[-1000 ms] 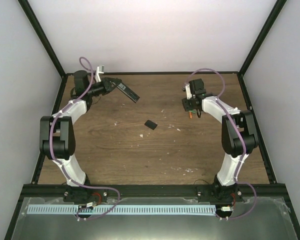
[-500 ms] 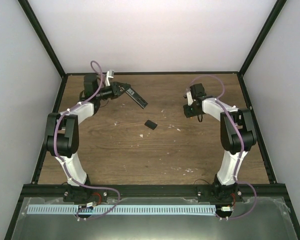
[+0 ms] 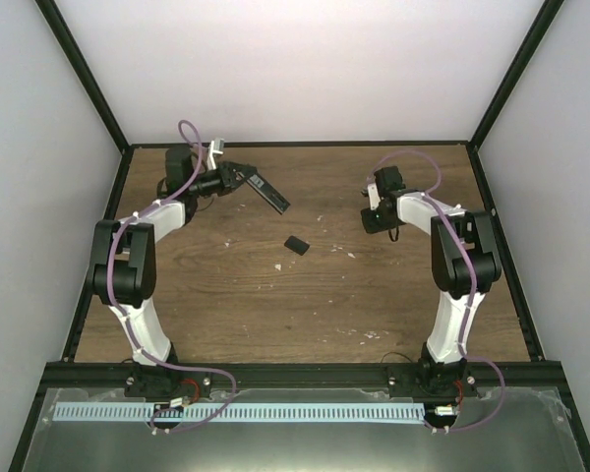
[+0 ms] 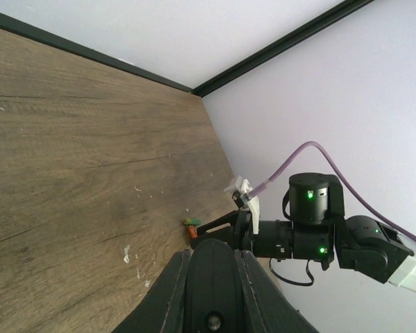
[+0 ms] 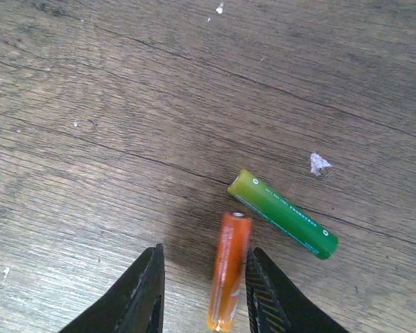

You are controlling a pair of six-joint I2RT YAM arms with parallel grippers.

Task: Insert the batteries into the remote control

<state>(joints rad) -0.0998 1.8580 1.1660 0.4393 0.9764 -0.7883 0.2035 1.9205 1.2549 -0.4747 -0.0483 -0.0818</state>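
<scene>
Right wrist view: orange battery (image 5: pixel 229 270) lower centre, green battery (image 5: pixel 283 223) just beside. My right gripper (image 5: pixel 202 298) fingers apart, straddling orange one. Left gripper (image 3: pixel 244 177) clamped on remote control (image 3: pixel 272 197), top view upper left. Pickup step; next I need to squeeze, then lift.

top cam overhead frm behind; l wrist low across table (image 4: pixel 69 139) to batteries (image 4: pixel 191 226); r wrist close above them

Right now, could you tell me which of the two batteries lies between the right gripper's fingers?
The orange battery: it lies inside the open right gripper, while the green battery lies slanted just beyond it, outside the gap.
</scene>
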